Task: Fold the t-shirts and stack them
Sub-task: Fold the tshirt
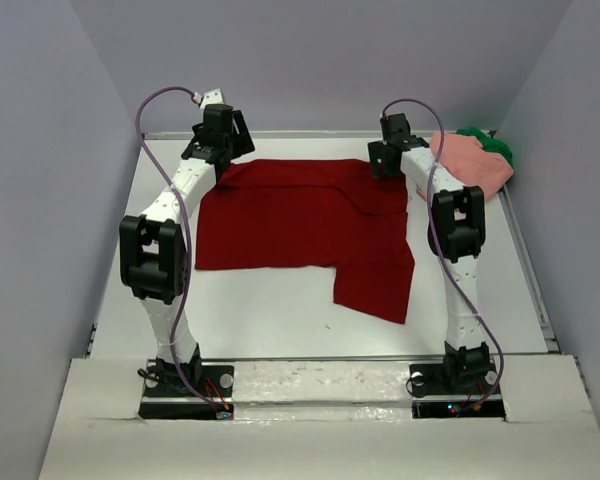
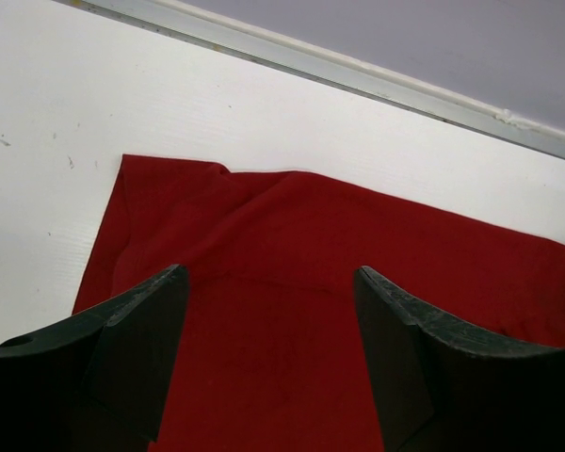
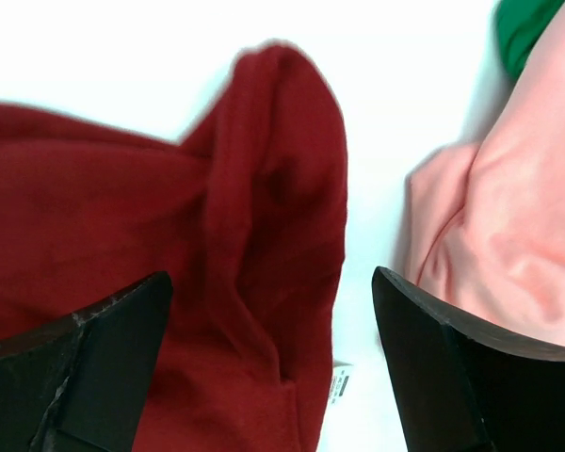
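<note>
Dark red t-shirt (image 1: 300, 235) lies spread, w/ open table (image 1: 270, 320) along its near edge. You've L gripper (image 2: 271, 282) & R gripper (image 3: 273, 282) over its far edge, jaws wide apart, holding nothing.

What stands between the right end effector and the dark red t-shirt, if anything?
Nothing visible does. The right end effector hangs open directly over the far right corner of the dark red t-shirt. The salmon pink t-shirt lies off to the right, with a strip of table between it and the red cloth.
</note>
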Controlling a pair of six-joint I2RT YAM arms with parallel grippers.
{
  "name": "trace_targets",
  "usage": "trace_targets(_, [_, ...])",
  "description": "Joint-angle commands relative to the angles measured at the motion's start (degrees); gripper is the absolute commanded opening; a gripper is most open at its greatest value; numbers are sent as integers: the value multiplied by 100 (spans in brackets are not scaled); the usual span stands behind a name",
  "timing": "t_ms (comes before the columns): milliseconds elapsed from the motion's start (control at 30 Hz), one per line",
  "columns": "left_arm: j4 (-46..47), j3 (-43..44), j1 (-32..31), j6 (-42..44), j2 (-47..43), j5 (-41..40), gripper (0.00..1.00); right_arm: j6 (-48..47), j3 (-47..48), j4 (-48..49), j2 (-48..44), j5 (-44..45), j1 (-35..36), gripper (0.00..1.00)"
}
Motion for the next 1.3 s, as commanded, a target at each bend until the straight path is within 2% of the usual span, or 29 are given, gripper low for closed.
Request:
trace_targets(0, [87, 211, -34, 65, -252, 70, 80, -355, 690, 39, -189, -72, 145, 92])
trace_targets(167, [113, 264, -34, 39, -181, 149, 80, -514, 928, -85, -259, -247, 260, 91])
trace_targets(233, [105, 273, -52, 30, -172, 140, 80, -496, 946, -102, -251, -449, 260, 83])
trace_targets(267, [104, 281, -52, 39, -172, 140, 80, -496, 972, -154, -216, -589, 260, 42])
trace_targets(333, [104, 273, -52, 48, -172, 131, 80, -453, 1095, -260, -75, -679, 260, 0])
trace_targets(500, [104, 281, -52, 83, -155, 70, 80, -338, 1008, -243, -14, -1004, 260, 0])
trace_targets(1000, [69, 299, -52, 206, -190, -53, 80, -417, 1447, -269, 470, -802, 260, 0])
trace_targets(1267, [87, 282, -52, 180, -128, 43, 80, -408, 1561, -365, 584, -161, 207, 0])
